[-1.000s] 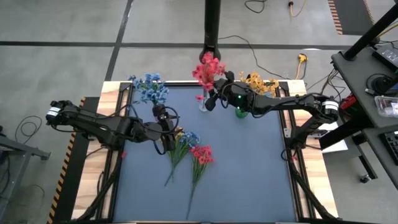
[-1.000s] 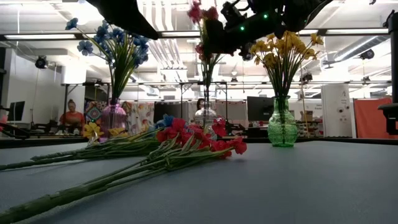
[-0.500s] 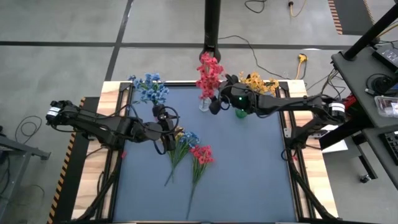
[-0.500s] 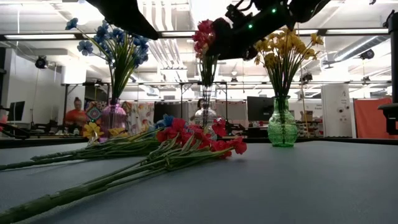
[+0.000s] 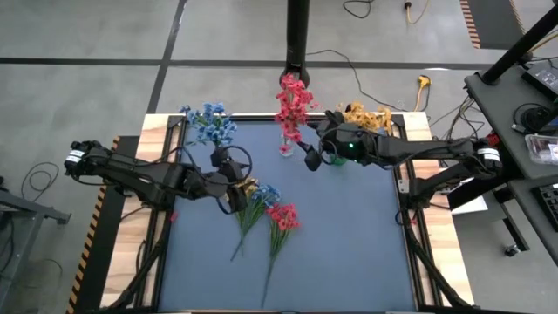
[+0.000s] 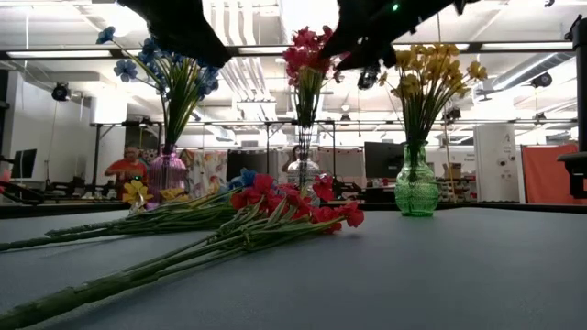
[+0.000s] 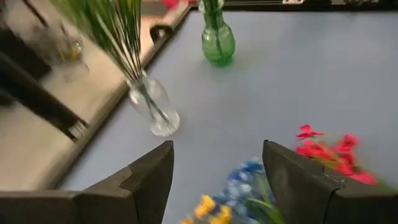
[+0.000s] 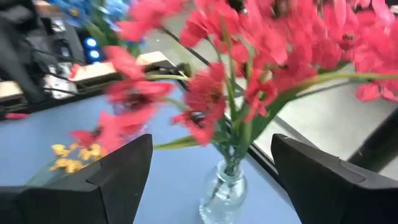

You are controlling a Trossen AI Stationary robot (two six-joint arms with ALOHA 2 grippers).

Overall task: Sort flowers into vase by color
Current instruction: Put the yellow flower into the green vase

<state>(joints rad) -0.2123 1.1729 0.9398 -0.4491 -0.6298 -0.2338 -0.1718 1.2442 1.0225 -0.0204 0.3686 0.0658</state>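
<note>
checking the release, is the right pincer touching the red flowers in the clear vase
Apart. In the right wrist view the open right pincer frames the red flowers in the clear vase, with space on both sides.

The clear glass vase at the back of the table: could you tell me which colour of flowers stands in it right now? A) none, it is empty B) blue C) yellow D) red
D: the clear glass vase holds red flowers, standing between the purple vase with the blue flowers and the green vase with the yellow ones.
</note>
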